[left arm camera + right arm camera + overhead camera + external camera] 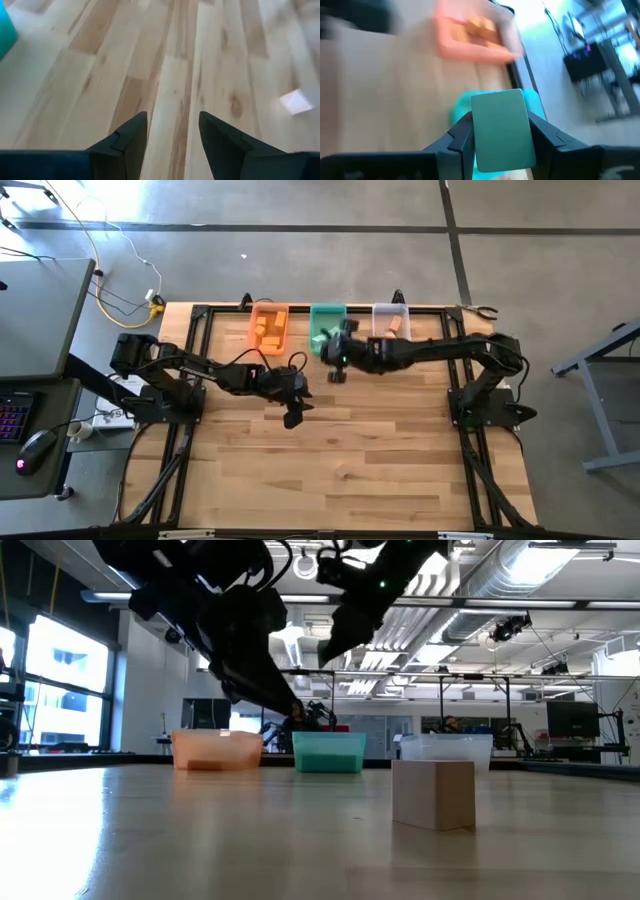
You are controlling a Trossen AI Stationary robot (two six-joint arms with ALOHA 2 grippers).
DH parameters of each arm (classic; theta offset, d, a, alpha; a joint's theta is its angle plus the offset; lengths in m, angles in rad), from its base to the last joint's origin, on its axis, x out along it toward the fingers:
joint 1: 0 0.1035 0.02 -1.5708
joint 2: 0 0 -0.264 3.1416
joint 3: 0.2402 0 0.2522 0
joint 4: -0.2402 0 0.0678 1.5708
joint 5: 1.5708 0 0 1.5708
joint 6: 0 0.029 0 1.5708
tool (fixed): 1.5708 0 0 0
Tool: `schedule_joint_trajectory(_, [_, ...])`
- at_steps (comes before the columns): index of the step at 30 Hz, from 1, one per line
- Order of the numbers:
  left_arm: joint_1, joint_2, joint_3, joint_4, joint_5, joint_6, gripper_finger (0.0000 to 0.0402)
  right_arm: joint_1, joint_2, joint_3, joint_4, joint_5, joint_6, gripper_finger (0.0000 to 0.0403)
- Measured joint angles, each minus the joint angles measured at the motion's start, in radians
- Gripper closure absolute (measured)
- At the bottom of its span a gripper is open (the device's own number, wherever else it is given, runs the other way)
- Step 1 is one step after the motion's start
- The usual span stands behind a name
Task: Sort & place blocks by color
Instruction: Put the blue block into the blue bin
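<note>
Holding teal-green block (pixel 502 130) clamped in right gripper (pixel 501 137) near green bin (pixel 326 326); I risk early drop outside rim. Left gripper (pixel 172 132) empty, fingers apart.

Teal block (pixel 501 131) clamped between fingers; wood cube (pixel 433 794) on table.
</note>
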Motion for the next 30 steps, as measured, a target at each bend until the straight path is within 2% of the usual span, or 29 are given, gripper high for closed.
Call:
schedule_joint_trajectory(5, [-0.025, 0.0, 0.0, -0.081, -0.119, 0.0, 0.0238, -0.108, 0.0, 0.0, 0.006, -0.043, 0.095, 0.0292])
schedule_joint_trajectory(11, [-0.056, 0.0, 0.0, -0.135, -0.252, 0.0, 0.0238, -0.224, 0.009, 0.0, 0.065, -0.226, 0.245, 0.0292])
schedule_joint_trajectory(18, [-0.067, 0.0, 0.0, -0.16, -0.262, 0.0, 0.0239, -0.322, 0.095, 0.001, 0.156, -0.397, 0.376, 0.0292])
schedule_joint_trajectory(30, [-0.067, 0.0, 0.0, -0.203, -0.262, 0.0, 0.0239, -0.394, 0.232, 0.0, 0.179, -0.506, 0.475, 0.0292])
